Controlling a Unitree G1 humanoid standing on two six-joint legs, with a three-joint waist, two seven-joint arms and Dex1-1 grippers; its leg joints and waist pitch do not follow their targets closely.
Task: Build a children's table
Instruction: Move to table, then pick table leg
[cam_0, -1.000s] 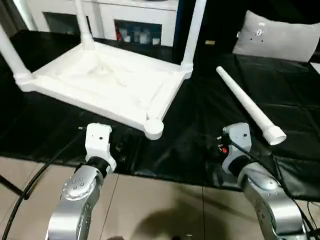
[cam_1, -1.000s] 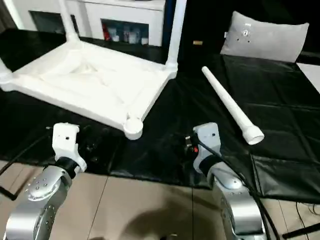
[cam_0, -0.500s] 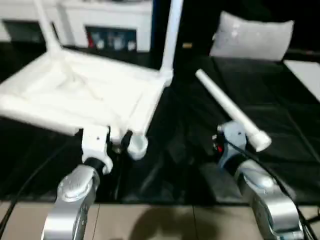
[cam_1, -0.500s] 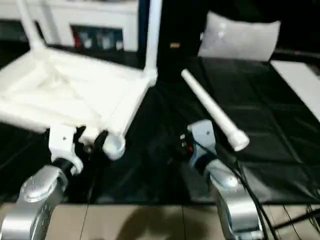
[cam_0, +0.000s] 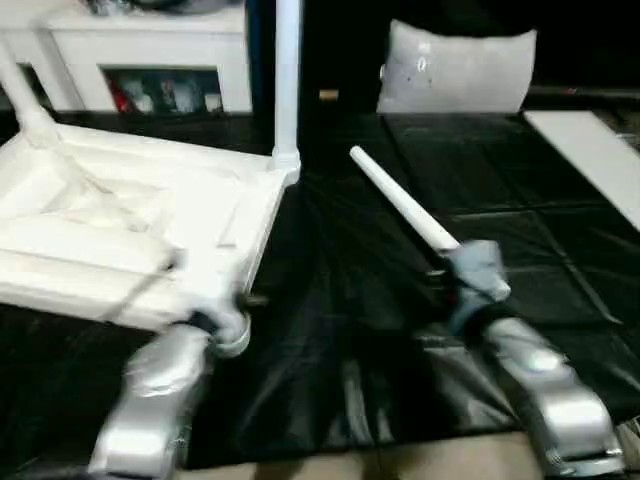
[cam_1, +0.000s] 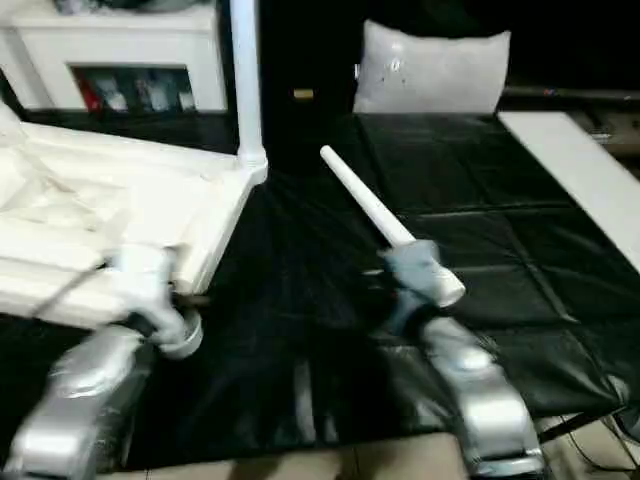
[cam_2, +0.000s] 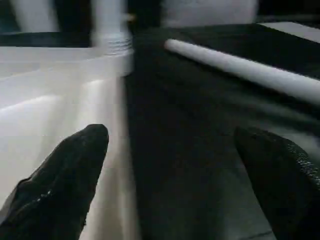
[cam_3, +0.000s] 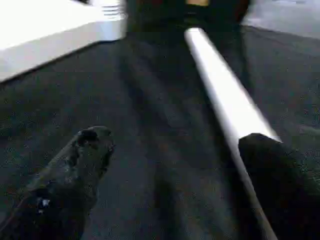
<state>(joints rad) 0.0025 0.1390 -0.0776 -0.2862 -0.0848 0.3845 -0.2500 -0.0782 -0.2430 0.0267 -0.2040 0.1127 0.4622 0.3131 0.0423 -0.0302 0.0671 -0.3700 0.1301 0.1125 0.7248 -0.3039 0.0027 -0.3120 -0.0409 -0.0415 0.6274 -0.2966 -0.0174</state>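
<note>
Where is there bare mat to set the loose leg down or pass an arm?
Free: the black mat between the upturned white plastic tabletop and the loose white tapered leg, and the stretch right of that leg up to the grey pillow. Crowded: the near corner socket, where the left end effector hovers open.

Right claw (cam_3: 175, 165) spread wide; loose white leg (cam_3: 220, 95) on black sheet (cam_3: 145, 100) by one finger (cam_3: 280, 185).
</note>
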